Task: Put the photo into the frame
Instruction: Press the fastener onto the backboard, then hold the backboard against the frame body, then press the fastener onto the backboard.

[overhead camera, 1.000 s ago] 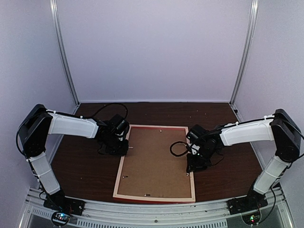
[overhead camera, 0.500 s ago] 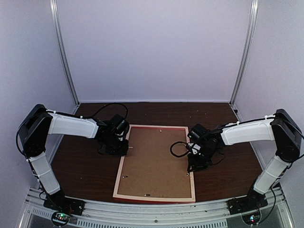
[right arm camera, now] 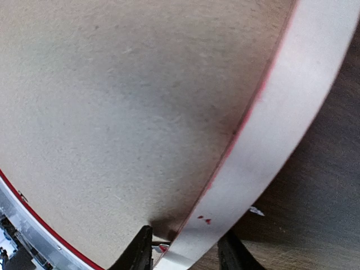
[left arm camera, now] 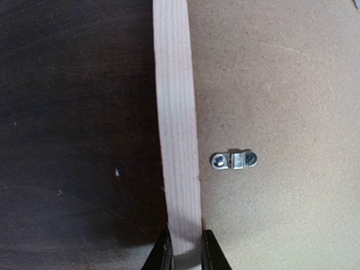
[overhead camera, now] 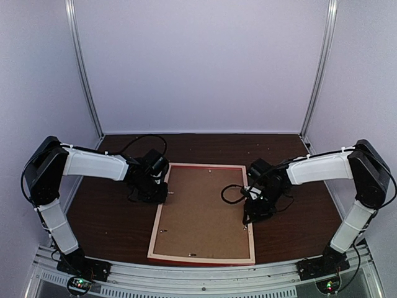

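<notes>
Thin red-edged rectangular wooden frame (left arm camera: 177, 112) lies face-down at the middle of the dark worktop (overhead camera: 111, 217), brown backing board (overhead camera: 201, 211) inside, photo not visible; left pincer (left arm camera: 184, 253) clenched on the left rail, right pincer (right arm camera: 185, 248) straddles the right rail, grip unclear; advisable: seat both grips squarely, lift level.

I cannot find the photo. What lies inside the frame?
A brown backing board fills the frame, with a metal clip. Anything under the board is hidden.

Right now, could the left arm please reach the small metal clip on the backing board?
Probably yes: the metal clip lies uncovered on the backing board, close beside the rail of the frame that the left pincer grips; it would need to let go first.
</notes>
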Action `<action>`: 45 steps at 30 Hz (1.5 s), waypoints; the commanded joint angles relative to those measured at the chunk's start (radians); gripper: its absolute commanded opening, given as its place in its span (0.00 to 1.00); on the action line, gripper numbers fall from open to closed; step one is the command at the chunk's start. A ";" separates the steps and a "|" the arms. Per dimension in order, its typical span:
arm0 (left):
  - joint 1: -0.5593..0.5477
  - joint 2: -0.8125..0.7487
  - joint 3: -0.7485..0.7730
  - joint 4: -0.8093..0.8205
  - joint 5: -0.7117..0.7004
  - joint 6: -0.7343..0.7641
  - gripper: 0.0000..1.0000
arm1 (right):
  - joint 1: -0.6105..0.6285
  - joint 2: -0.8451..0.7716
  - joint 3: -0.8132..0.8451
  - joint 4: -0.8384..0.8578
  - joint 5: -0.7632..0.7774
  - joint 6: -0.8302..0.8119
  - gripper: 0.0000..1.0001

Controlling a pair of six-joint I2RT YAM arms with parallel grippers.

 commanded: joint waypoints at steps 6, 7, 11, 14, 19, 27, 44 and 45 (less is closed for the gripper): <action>-0.002 -0.013 -0.006 -0.017 0.016 0.014 0.14 | -0.035 0.083 0.047 0.036 0.096 0.024 0.43; -0.001 -0.014 -0.008 -0.017 0.017 0.013 0.14 | -0.036 0.093 0.054 0.037 0.105 0.028 0.41; -0.002 -0.018 -0.013 -0.015 0.021 0.008 0.14 | -0.043 0.118 0.072 0.043 0.130 0.036 0.34; -0.002 -0.030 -0.016 -0.011 0.024 0.008 0.14 | -0.050 0.125 0.081 0.034 0.140 0.027 0.27; -0.002 -0.064 -0.026 0.019 0.031 0.010 0.22 | -0.062 0.113 0.085 0.003 0.167 -0.006 0.18; -0.002 -0.052 0.024 0.026 0.088 0.038 0.53 | -0.071 0.095 0.105 -0.045 0.185 -0.055 0.09; -0.002 0.083 0.125 -0.102 -0.054 0.106 0.58 | -0.077 0.077 0.072 -0.010 0.158 -0.032 0.10; -0.002 0.078 0.119 -0.102 -0.062 0.106 0.58 | -0.078 0.078 0.072 -0.008 0.157 -0.030 0.10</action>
